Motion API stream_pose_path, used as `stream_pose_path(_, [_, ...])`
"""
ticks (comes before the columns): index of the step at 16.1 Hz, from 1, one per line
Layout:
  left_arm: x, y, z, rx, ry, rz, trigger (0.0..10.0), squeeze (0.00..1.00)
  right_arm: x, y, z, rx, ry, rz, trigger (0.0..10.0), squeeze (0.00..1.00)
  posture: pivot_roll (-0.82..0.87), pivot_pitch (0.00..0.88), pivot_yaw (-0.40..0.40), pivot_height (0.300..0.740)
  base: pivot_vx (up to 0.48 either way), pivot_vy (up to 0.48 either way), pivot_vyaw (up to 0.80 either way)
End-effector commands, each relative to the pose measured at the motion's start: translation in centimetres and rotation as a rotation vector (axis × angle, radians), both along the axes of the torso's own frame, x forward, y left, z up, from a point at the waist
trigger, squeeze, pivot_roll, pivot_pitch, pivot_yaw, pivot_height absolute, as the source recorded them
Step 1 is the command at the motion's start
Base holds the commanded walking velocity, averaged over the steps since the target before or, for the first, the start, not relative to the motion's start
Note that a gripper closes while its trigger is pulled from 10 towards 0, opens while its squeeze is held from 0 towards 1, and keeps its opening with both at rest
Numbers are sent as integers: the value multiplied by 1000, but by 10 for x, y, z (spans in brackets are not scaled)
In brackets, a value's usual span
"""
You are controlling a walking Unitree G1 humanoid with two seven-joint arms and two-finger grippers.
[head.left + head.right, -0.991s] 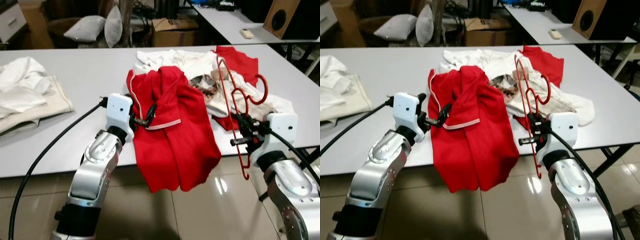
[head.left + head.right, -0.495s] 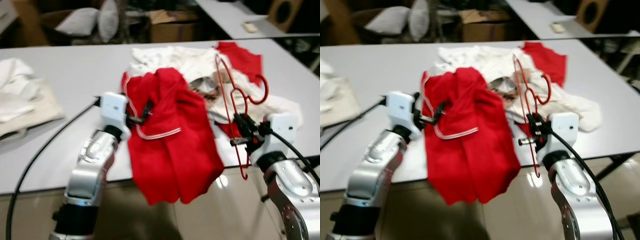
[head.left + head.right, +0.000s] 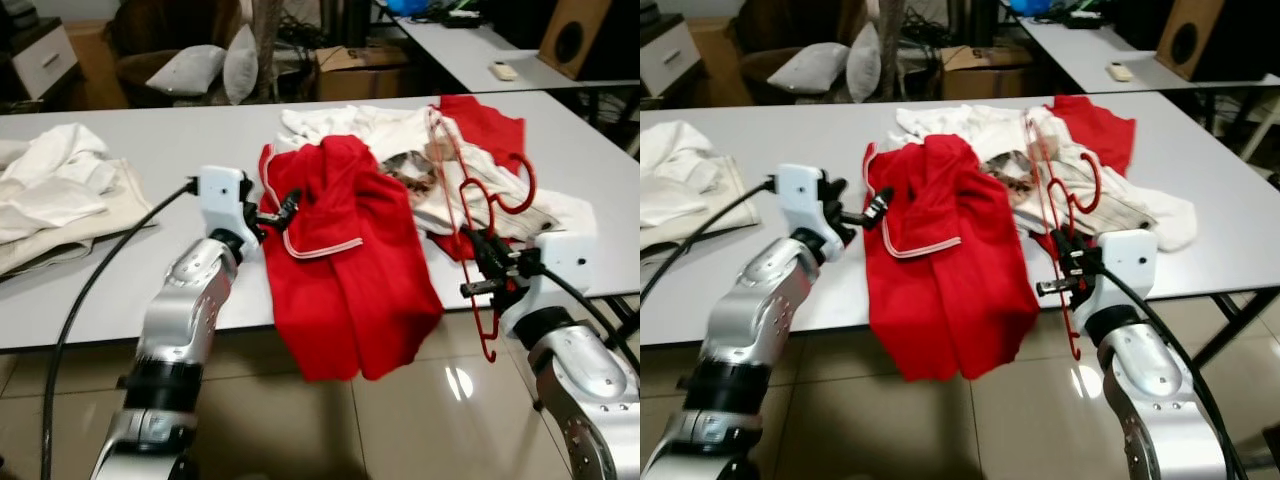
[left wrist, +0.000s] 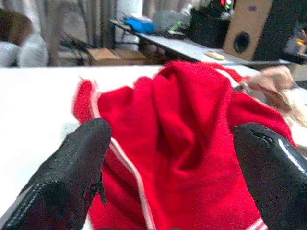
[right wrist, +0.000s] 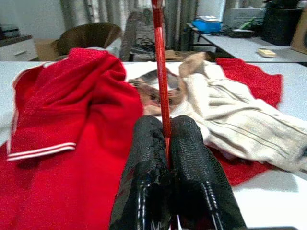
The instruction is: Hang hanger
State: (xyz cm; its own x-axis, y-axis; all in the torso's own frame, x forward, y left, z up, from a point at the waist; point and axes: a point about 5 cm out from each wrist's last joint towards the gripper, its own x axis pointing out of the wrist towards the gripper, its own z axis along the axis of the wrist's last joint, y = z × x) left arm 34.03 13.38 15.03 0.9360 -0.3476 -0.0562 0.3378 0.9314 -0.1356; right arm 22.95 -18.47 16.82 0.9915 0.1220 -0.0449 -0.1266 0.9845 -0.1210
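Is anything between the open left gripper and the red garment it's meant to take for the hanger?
Nothing visible. The left gripper is open right at the red garment with white trim, which drapes over the white table's front edge; only cloth lies between its fingers. The right gripper is shut on the thin red wire hanger.

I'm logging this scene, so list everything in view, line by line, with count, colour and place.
red garment: one, red with white trim, draped over the table's front edge.
hanger: one, red, upright at the table's right front.
clothes pile: several white, beige and red pieces, behind the hanger.
folded clothes: one cream-white pile, table's left.
tables: two, white, the second behind at the right.
cushions: two, grey, behind the table.
left gripper: open, at the red garment's collar.
right gripper: shut on the hanger.
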Motion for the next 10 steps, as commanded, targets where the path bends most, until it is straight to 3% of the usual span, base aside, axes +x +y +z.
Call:
stream_pose_path(1, [5,-1,-4,5,23,18,10000,1000,2,-5,1,1,-12,-19,10000,0,-62,0,52,740,0,0,0])
stream_pose_path(3, [15,1,-13,-22,91,105,10000,1000,-1,-8,-3,15,-2,-40,10000,0,-72,0,57,740,0,0,0])
stream_pose_path(4, [18,6,-17,-53,122,142,10000,0,-3,-7,-4,-7,4,-36,10000,0,-90,0,62,740,0,0,0])
stream_pose_path(6, [22,1,-25,-170,200,100,10000,0,-7,-9,-3,6,6,-42,10000,0,-91,0,63,740,0,0,0])
stream_pose_path(8, [19,-7,-36,-214,285,38,10000,0,-8,-10,-6,-2,13,-48,10000,0,-95,0,67,740,0,0,0])
stream_pose_path(9, [17,-10,-41,-276,322,21,10000,0,-8,-9,-5,0,10,-48,10000,0,-99,0,72,740,0,0,0])
stream_pose_path(10, [17,-11,-44,-339,341,21,6510,0,-7,-8,-4,-1,6,-49,10000,0,-99,0,77,740,0,0,0])
